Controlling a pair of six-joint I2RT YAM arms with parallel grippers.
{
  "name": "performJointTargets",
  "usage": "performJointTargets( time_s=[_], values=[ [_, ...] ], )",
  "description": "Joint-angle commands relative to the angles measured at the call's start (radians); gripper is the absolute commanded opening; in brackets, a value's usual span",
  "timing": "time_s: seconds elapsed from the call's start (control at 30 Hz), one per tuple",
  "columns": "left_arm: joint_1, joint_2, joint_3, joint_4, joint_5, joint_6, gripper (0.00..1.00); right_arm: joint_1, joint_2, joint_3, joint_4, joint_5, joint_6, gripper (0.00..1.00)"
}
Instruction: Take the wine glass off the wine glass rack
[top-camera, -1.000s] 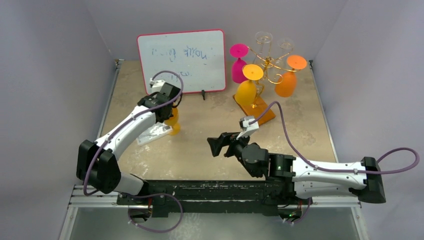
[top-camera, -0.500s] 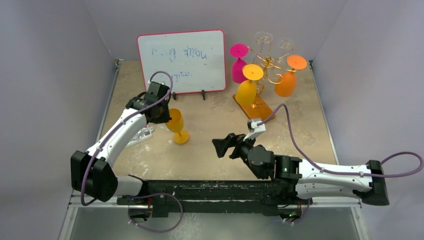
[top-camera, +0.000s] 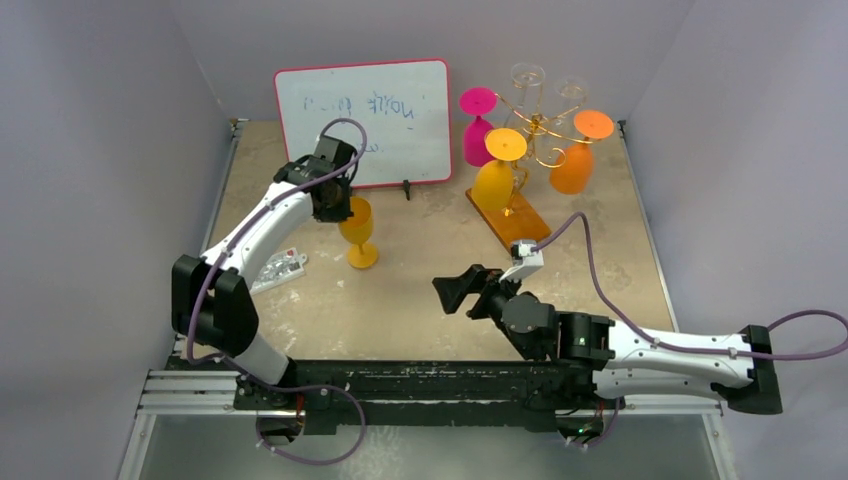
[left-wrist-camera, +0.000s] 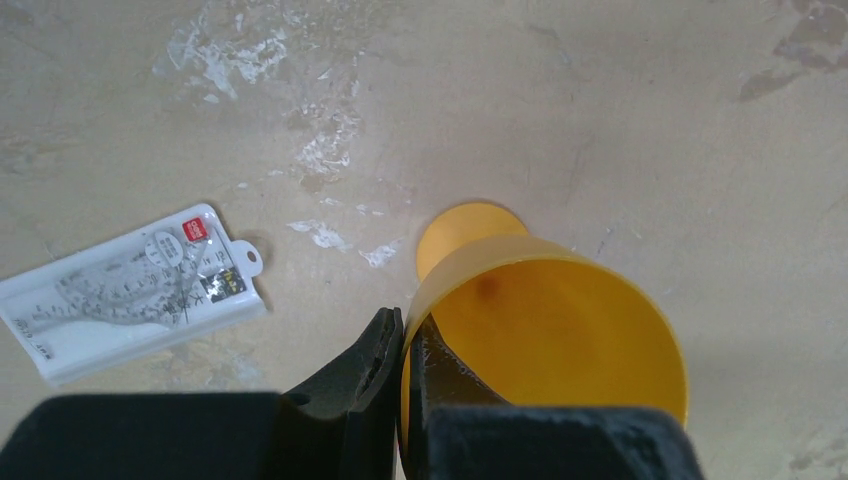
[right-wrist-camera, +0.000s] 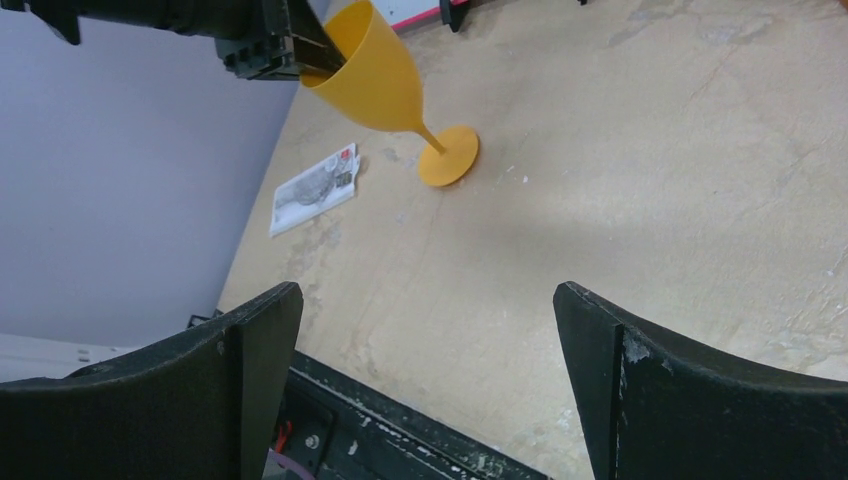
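Note:
My left gripper is shut on the rim of a yellow wine glass, one finger inside the bowl and one outside. The glass stands tilted with its foot on the table. The gold wire wine glass rack on its orange-brown base stands at the back right, with a yellow glass, an orange glass, a pink glass and clear glasses hanging upside down. My right gripper is open and empty above the table's middle.
A red-framed whiteboard stands at the back. A white packet with a clear protractor lies left of the held glass, also in the left wrist view. Purple walls close in on three sides.
My left arm has swung the yellow glass back and right, towards the whiteboard, away from the white packet. My right arm has drifted a little to the right and nearer, still open.

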Motion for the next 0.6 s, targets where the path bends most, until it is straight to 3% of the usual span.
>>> performJointTargets(
  time_s=[0.0, 0.17, 0.3, 0.57],
  values=[
    [-0.007, 0.023, 0.049, 0.0, -0.074, 0.031, 0.0, 0.0, -0.023, -0.012, -0.049, 0.04, 0.125, 0.98],
    [-0.008, 0.012, 0.013, 0.019, -0.093, 0.025, 0.06, 0.0, -0.031, -0.027, -0.122, 0.034, 0.211, 0.98],
    [-0.007, -0.011, 0.004, 0.034, -0.132, 0.033, 0.22, -0.002, -0.031, -0.033, -0.139, 0.048, 0.234, 0.98],
    [-0.008, -0.018, 0.012, 0.021, -0.138, 0.033, 0.31, -0.002, 0.011, 0.003, -0.21, 0.074, 0.282, 0.99]
  ],
)
